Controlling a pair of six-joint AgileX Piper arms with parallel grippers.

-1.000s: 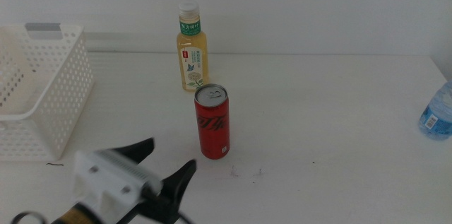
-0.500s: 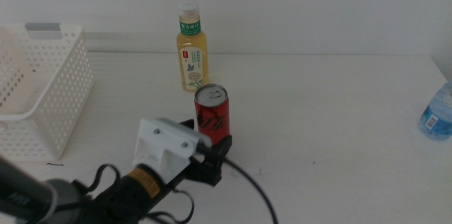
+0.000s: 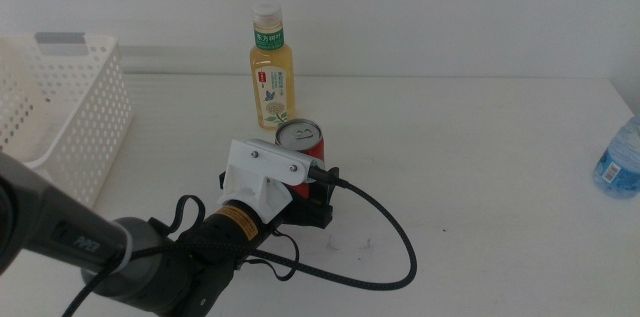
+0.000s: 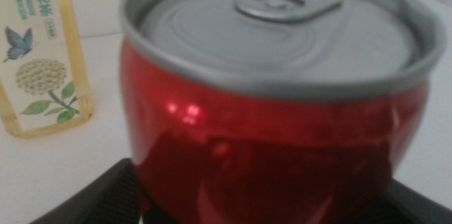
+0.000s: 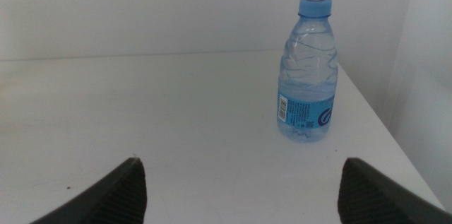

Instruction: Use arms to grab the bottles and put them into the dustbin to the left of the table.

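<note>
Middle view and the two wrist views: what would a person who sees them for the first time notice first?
First the left gripper, reaching in from the table's near left side with its jaws on either side of the upright red soda can, which fills the left wrist view. Just behind the can stands the yellow tea bottle, and the white dustbin sits at the table's left edge. The right gripper waits open, facing the small water bottle near the table's right edge.

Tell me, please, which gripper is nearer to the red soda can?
Left. The left gripper has its jaws on either side of the red soda can; the right gripper waits facing the water bottle.
</note>
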